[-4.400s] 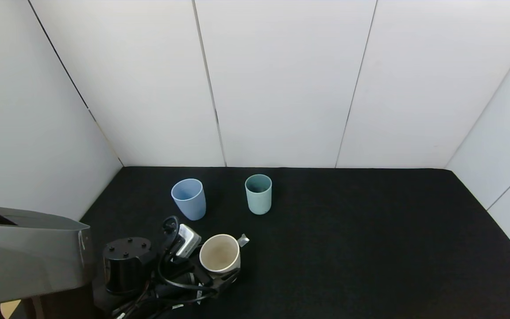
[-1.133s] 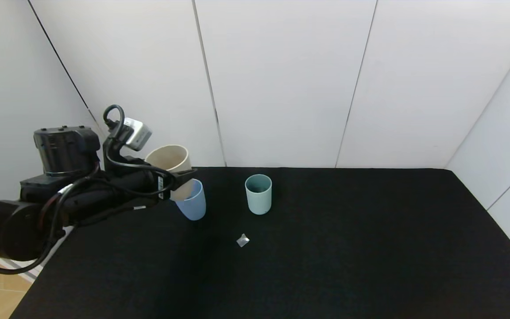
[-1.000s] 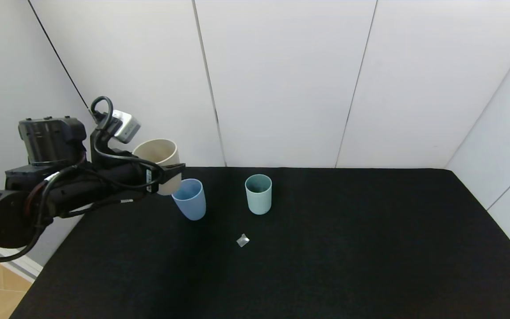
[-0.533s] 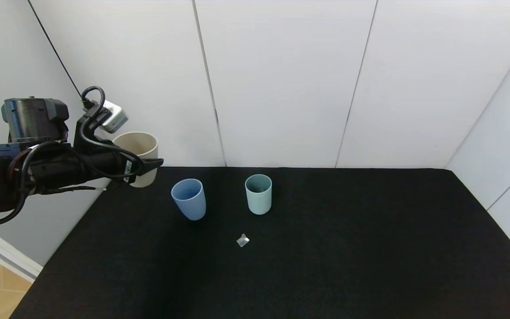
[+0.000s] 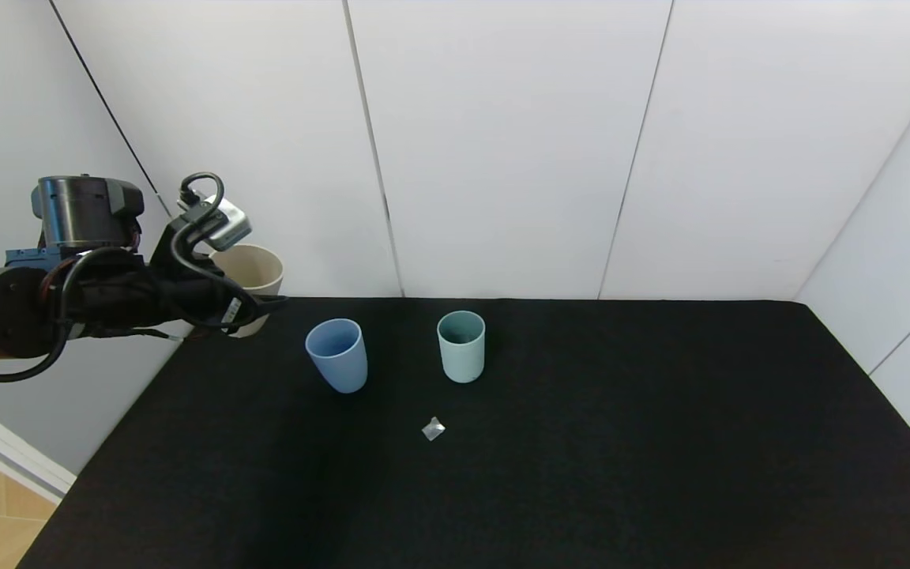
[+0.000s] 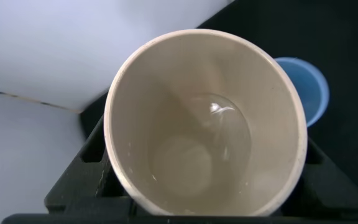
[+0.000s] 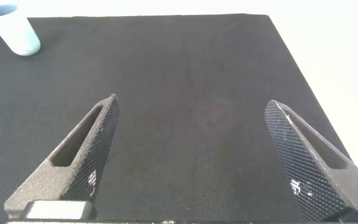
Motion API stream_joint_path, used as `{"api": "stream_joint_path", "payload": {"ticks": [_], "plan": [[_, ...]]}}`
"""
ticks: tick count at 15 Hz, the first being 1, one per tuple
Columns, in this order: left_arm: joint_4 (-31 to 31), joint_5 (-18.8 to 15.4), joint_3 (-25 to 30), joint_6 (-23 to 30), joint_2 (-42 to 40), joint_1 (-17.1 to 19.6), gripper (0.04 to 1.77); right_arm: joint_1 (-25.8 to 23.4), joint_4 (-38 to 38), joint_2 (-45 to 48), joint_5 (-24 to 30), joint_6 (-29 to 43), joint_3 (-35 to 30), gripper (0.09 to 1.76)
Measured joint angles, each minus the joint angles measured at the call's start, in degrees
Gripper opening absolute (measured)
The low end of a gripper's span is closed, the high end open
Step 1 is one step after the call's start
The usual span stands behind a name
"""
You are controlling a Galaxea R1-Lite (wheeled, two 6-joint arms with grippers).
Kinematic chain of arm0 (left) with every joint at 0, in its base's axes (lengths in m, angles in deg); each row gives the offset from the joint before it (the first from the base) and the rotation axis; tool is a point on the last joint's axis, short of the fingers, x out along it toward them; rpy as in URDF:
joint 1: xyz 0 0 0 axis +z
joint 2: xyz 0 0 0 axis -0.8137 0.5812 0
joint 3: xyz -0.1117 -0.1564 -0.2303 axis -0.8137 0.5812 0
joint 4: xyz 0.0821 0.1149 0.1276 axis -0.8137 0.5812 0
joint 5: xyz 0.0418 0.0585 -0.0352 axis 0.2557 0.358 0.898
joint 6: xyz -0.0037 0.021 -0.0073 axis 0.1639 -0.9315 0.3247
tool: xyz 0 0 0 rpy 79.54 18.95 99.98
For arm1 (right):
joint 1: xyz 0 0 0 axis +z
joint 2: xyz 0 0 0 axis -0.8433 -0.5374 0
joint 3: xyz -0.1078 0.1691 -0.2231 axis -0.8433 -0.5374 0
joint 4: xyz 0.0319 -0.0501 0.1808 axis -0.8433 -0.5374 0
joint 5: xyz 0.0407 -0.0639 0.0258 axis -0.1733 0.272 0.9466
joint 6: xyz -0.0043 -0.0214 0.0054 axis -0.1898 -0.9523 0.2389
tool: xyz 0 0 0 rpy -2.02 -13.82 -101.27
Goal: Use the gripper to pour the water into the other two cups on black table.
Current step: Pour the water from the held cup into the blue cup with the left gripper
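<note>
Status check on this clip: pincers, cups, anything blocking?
Left pincer shut on cream cup, held upright left of blue cup. Right pincer open, idle above black table. Teal cup unobstructed.

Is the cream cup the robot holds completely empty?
No, the left wrist view shows a little clear water pooled at the bottom of the cream cup.
</note>
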Motion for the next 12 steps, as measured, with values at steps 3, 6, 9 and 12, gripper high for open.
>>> {"api": "stream_joint_path", "payload": {"ticks": [3,6,9,12], "plan": [[0.11,6.25,-0.54,-5.16,1.21,-0.33,1.29,0.0,-0.02,0.0,-0.02,0.0,0.0,1.71],[0.11,9.13,-1.49,-7.69,2.36,-1.61,1.29,0.0,-0.02,0.0,-0.04,0.0,0.0,1.71],[0.09,12.21,-2.56,-9.55,3.25,-3.4,1.29,0.0,-0.02,0.0,-0.02,0.0,0.0,1.71],[0.15,16.48,-3.39,-13.48,3.99,-4.77,1.29,0.0,-0.02,0.0,-0.02,0.0,0.0,1.71]]}}
